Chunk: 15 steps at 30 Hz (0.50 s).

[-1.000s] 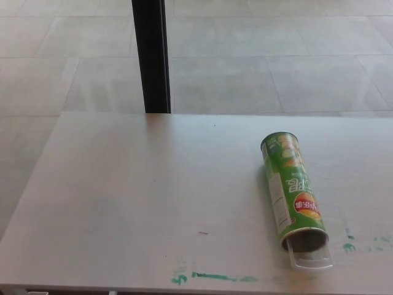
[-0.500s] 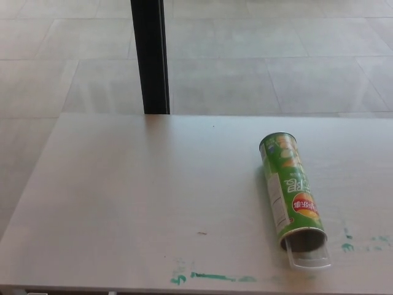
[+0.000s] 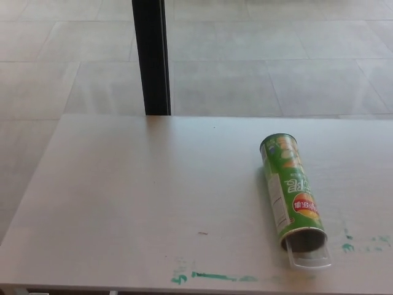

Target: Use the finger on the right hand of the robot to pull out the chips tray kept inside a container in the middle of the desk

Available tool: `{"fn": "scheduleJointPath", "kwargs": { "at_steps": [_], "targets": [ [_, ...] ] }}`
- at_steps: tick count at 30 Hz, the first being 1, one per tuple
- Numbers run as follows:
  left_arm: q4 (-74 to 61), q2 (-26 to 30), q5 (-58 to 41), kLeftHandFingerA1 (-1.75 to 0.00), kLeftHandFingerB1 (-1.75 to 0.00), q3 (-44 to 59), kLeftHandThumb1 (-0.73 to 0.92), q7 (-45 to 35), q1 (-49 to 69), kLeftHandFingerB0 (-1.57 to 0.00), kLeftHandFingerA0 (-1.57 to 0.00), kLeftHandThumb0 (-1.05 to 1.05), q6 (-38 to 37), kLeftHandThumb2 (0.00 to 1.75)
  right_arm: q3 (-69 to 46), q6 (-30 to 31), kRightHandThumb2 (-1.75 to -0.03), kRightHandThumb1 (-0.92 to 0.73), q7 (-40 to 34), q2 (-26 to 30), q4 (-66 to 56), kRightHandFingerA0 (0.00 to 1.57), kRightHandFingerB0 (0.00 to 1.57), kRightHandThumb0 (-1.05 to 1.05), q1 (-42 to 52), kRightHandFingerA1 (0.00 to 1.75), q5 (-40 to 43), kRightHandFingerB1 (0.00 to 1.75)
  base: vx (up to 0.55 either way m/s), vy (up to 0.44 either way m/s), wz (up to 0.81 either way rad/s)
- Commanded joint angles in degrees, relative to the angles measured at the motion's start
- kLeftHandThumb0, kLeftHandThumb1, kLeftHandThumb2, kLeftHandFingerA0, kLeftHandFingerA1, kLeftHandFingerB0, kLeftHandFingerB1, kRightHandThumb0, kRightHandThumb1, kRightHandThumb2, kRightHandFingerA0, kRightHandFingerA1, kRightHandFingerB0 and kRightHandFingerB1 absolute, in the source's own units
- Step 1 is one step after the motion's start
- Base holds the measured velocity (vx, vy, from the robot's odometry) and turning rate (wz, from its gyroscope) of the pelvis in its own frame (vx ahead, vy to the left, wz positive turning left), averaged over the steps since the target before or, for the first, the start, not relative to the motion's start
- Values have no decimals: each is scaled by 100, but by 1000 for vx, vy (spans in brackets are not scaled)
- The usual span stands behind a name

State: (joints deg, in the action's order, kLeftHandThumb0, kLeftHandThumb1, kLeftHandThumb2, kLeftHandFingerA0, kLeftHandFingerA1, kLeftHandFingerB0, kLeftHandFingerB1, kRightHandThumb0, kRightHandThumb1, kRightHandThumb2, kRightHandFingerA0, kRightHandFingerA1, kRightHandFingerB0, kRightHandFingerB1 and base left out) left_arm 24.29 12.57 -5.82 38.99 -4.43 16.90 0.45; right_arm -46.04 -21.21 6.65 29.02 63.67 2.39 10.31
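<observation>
A green chips can (image 3: 290, 189) lies on its side on the right part of the pale desk (image 3: 141, 203), its open mouth facing the near edge. A clear plastic tray (image 3: 310, 258) sticks out a short way from that mouth, resting on the desk. Neither of my hands shows in the head view.
A black post (image 3: 151, 57) stands behind the desk's far edge, with tiled floor (image 3: 258, 55) beyond. Green marker smears (image 3: 212, 277) run along the near edge, and smaller green marks (image 3: 362, 244) lie to the right of the can's mouth.
Only the camera view has shifted slightly; the can and tray lie where they were.
</observation>
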Motion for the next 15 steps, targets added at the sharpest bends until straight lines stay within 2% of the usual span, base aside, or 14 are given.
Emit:
{"fn": "scheduleJointPath", "kwargs": {
  "at_steps": [1,3,6,7,15],
  "targets": [
    [219,140,-270,-61,-55,-171,50,-107,26,-33,-37,-48,721,90,171,145,-61,-73,186,93,345,42,33,-56,-102,65,306,43,0,0,0],
    [24,106,-390,-61,-55,-160,51,-96,86,-32,-37,-49,1004,90,87,128,-61,-71,257,24,354,43,38,-56,-133,67,508,45,0,0,0],
    [-39,45,-566,-61,-57,-66,50,31,40,-36,-35,-47,1202,89,227,35,-61,-72,291,-9,305,42,36,-59,-27,66,430,44,0,0,0],
    [85,108,-482,-57,-49,-127,68,22,29,-47,-42,-45,1145,60,307,63,-62,-76,296,24,307,41,31,-57,-4,61,371,41,0,0,0],
    [116,266,-314,-53,-49,-405,67,-74,231,-51,-46,-50,1013,59,546,163,-61,-71,361,86,450,43,38,-57,-26,62,472,43,0,0,0]
  ]
}}
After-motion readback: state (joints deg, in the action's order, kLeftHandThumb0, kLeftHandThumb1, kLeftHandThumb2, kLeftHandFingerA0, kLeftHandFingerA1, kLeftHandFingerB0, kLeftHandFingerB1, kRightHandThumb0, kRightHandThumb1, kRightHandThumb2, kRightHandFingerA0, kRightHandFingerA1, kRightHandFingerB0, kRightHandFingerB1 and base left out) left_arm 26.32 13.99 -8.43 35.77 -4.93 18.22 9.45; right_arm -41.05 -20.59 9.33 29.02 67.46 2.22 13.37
